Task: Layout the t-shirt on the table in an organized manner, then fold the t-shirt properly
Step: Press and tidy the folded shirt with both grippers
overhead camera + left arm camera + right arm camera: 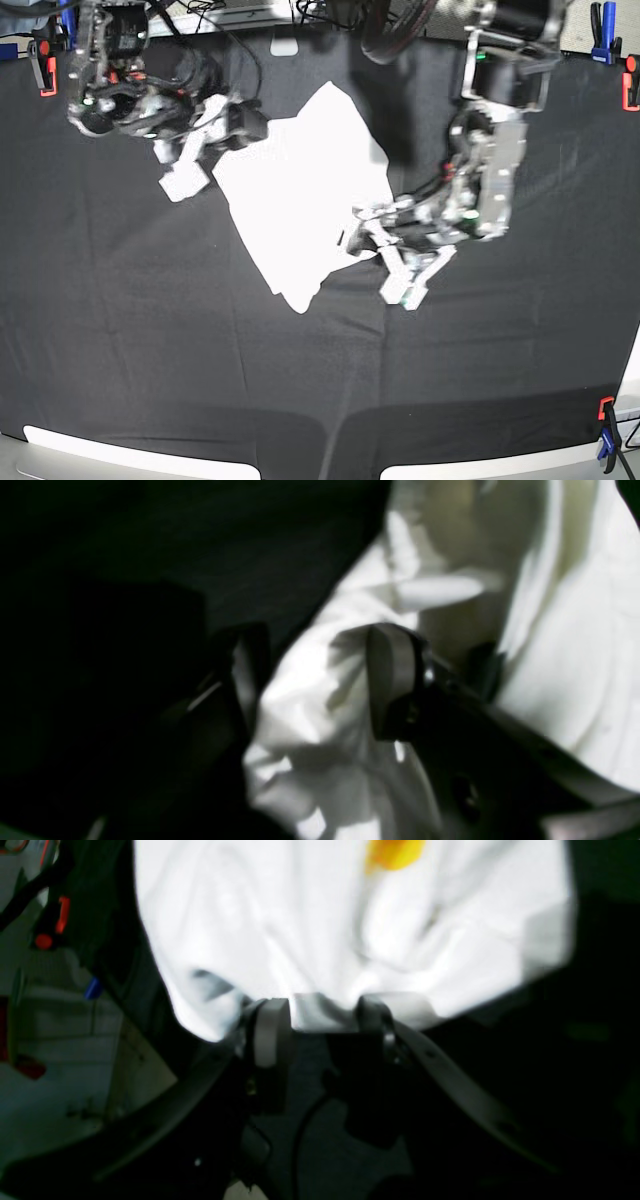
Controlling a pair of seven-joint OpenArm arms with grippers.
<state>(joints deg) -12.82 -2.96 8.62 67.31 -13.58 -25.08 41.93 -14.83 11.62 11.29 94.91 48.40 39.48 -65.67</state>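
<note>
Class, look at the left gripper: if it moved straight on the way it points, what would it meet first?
Probably the t-shirt: the left gripper stands open with bunched white cloth between its jaws, though blur hides the depth.

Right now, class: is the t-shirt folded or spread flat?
Neither: the t-shirt lies crumpled and skewed on the table, edges bunched.

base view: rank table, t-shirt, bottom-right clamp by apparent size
1. table, the black cloth fills nearly the whole view
2. t-shirt, a white patch near the upper middle
3. bottom-right clamp, a small orange-and-blue piece at the edge

No close calls here.
</note>
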